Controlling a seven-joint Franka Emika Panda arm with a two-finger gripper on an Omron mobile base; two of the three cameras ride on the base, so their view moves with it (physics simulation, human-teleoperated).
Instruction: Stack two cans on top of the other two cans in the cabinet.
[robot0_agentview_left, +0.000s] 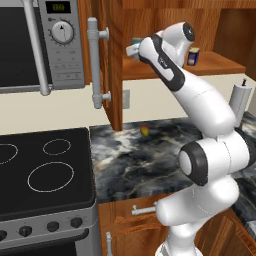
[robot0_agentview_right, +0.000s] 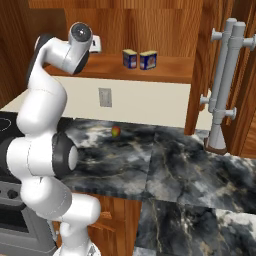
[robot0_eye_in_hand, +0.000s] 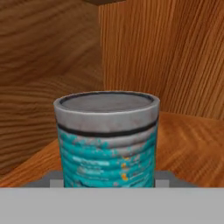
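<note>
Reaching deep into the cabinet (robot0_agentview_right: 165, 70), at the 9 o'clock end of its shelf. Teal can (robot0_eye_in_hand: 108, 140) dead ahead, sitting between the gripper (robot0_eye_in_hand: 108, 183) tips; gripped or merely straddled, cannot tell. Two blue cans (robot0_agentview_right: 139, 60) standing side by side toward 3 o'clock, unstacked. Likely the pick-up step; next calls for a firm squeeze, straight lift, then carrying over onto a blue can.

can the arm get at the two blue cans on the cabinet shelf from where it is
Probably yes. The two blue cans stand side by side on the open cabinet shelf with nothing in front of them, but the end effector sits close around a teal can further left.
</note>
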